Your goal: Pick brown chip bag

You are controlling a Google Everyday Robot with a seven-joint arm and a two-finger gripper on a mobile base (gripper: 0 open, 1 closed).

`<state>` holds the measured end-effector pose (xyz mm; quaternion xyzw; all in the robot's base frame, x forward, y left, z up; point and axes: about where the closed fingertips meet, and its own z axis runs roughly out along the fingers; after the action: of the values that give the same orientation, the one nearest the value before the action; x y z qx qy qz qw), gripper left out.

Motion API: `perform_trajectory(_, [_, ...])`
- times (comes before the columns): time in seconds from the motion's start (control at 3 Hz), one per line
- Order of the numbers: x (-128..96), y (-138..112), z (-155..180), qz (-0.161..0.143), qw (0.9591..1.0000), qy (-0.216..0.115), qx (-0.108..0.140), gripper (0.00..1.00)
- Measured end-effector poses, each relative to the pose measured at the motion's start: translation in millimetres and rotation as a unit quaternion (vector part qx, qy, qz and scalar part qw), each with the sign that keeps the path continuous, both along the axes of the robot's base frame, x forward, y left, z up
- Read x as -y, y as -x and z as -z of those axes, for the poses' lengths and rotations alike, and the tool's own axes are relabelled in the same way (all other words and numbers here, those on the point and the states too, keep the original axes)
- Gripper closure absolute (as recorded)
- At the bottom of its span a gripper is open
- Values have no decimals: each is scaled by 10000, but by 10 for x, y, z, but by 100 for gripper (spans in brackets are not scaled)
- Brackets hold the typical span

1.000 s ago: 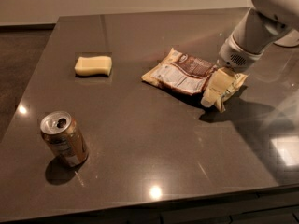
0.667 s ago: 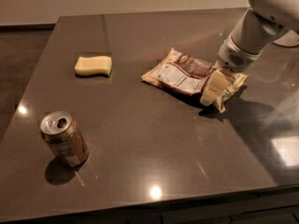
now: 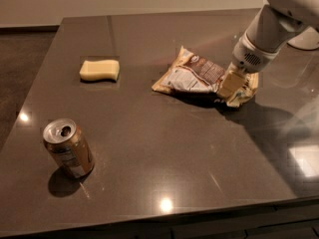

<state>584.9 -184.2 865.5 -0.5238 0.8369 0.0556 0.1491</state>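
The brown chip bag [image 3: 192, 73], crinkly brown and cream foil with a white label panel, lies right of the table's middle. My gripper [image 3: 231, 91] reaches down from the upper right and is closing on the bag's right end. That end sits slightly raised, with a dark shadow under the bag's near edge. The bag's left end still rests on the table. The cream fingers [image 3: 227, 85] cover part of the bag's right end.
A pale yellow sponge [image 3: 100, 69] lies at the left back. A brown soda can [image 3: 68, 148] stands upright at the front left. The dark table [image 3: 164, 158] ends at its front edge close below. My white arm [image 3: 271, 26] crosses the upper right.
My gripper has barely moved at the bag's right end. The bag's right side has risen a little and its outline has shifted. The sponge and can have not moved.
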Motion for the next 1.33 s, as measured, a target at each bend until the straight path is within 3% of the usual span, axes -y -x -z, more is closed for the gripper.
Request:
perform_trajectory(0.33, [20,-25,-107,56,10000,-66,24,88])
perform_trajectory(0.67, [54,-52,-248,165,9996,-245,24,100])
perform_trajectory(1.33, [25,-119,-897,175,9963,-801,270,100])
